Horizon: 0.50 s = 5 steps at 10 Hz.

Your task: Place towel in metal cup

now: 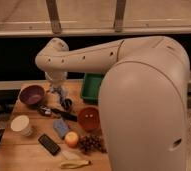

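My gripper (pixel 59 93) hangs down from the white arm (pixel 84 55) over the back middle of the wooden table (pixel 24 157), just right of a purple bowl (pixel 31 94). A small dark round object (pixel 66 104), possibly the metal cup, sits right below the gripper. A blue folded piece (pixel 60 127), possibly the towel, lies on the table nearer the front, apart from the gripper. I cannot tell whether the gripper holds anything.
A green bin (pixel 91 88) stands at the back. An orange bowl (pixel 89 119), a white cup (pixel 21 125), a black phone (pixel 49 144), an apple (pixel 71 139), grapes (pixel 91 144), a banana (pixel 74 163) and a dark tool (pixel 53 111) lie about. My arm's bulk (pixel 149 115) hides the table's right side.
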{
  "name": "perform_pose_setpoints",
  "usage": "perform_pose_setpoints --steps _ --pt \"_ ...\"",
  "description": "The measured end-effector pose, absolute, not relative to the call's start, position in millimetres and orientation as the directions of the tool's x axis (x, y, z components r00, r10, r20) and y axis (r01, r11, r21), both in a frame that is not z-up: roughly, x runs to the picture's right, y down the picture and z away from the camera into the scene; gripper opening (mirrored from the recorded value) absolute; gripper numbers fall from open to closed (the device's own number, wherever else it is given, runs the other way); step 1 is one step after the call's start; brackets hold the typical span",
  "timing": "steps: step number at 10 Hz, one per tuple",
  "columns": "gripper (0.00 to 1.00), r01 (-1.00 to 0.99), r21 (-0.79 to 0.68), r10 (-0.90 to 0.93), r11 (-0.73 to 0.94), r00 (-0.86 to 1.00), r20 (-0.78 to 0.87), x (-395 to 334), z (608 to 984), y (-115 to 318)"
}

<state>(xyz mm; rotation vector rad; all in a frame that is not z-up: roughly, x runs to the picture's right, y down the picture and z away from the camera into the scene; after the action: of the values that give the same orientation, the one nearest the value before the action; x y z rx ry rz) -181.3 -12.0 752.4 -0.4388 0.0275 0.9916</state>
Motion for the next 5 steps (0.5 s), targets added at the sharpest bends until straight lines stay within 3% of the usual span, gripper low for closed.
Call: perform_pose_setpoints --steps 5 --pt "0.0 -0.858 -0.363 0.807 0.364 0.485 -0.336 -158.6 789.7 37.1"
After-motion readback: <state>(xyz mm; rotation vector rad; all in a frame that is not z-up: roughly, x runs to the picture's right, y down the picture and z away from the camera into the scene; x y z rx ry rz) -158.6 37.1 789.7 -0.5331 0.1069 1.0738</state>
